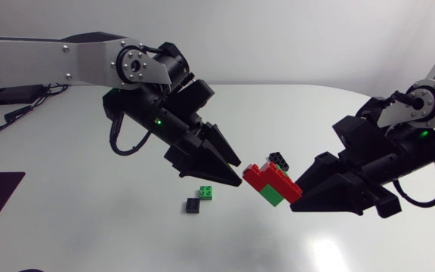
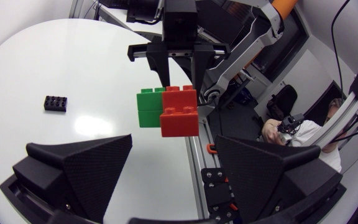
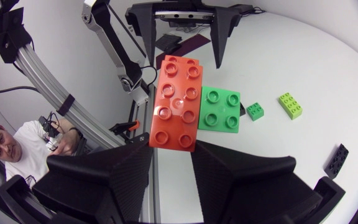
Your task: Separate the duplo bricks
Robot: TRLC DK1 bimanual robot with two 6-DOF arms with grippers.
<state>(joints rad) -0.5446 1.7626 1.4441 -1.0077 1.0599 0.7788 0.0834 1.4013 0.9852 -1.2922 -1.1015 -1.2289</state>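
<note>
A joined stack of two red duplo bricks (image 1: 266, 180) and a green brick (image 1: 273, 198) hangs above the table, and my right gripper (image 1: 297, 189) is shut on its red part. In the right wrist view a red brick (image 3: 176, 102) sits between the fingers, with the green brick (image 3: 219, 109) stuck to its side. My left gripper (image 1: 236, 174) is open, its fingertips just short of the stack's left end. From the left wrist the stack (image 2: 173, 112) is ahead of the wide-apart fingers (image 2: 86, 165) and is held from beyond by the right gripper (image 2: 179, 68).
On the table under the left gripper lie a small green brick (image 1: 206, 193) and a small black piece (image 1: 193, 205). A black brick (image 1: 280, 160) lies behind the stack. A lime brick (image 3: 289, 104) lies near the small green brick (image 3: 255, 111).
</note>
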